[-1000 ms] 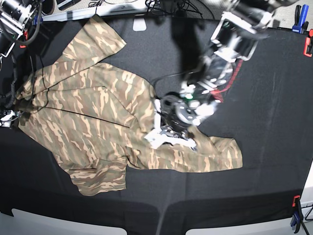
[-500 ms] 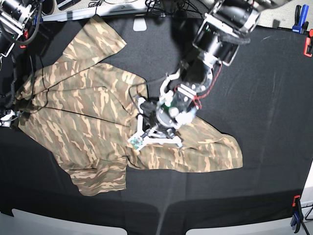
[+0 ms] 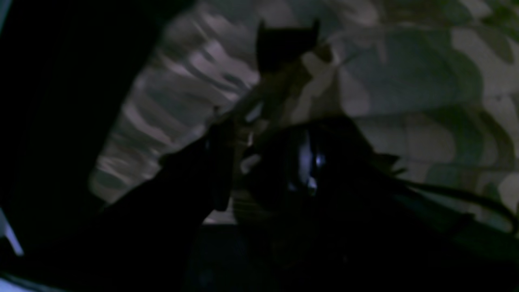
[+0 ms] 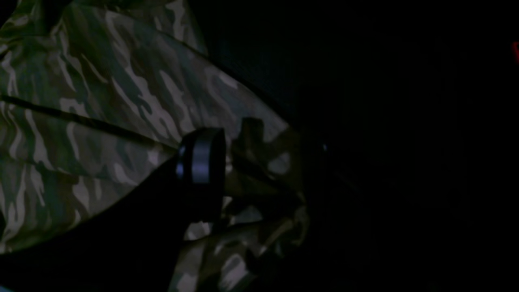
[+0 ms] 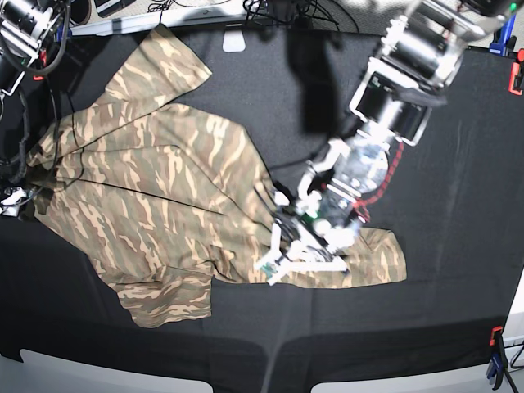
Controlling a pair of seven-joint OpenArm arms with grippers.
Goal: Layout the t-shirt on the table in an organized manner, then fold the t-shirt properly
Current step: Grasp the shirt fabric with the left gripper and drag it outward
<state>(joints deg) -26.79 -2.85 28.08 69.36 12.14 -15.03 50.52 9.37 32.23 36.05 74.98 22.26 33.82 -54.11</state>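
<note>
The t-shirt [image 5: 155, 196] lies spread but rumpled on the bench [image 5: 458, 205], its bulk toward the bench's left side in the base view, one sleeve reaching up toward the far edge and a folded lobe trailing out to the right of the body. It is not yet laid flat, so the step in hand looks like the layout, not the folding.

The left claw [image 5: 299, 250] sits low over that trailing lobe, just right of the shirt's main body. In the left wrist view a ridge of camouflage cloth runs up between its dark fingers [image 3: 221, 162], so it appears to be closed narrowly on a pinch of fabric, probably to drag the lobe outward and flatten it.

The right claw [image 4: 251, 162] is above the shirt's left edge, with its jaws part open and no cloth between them; it hovers still while the other arm moves.
</note>
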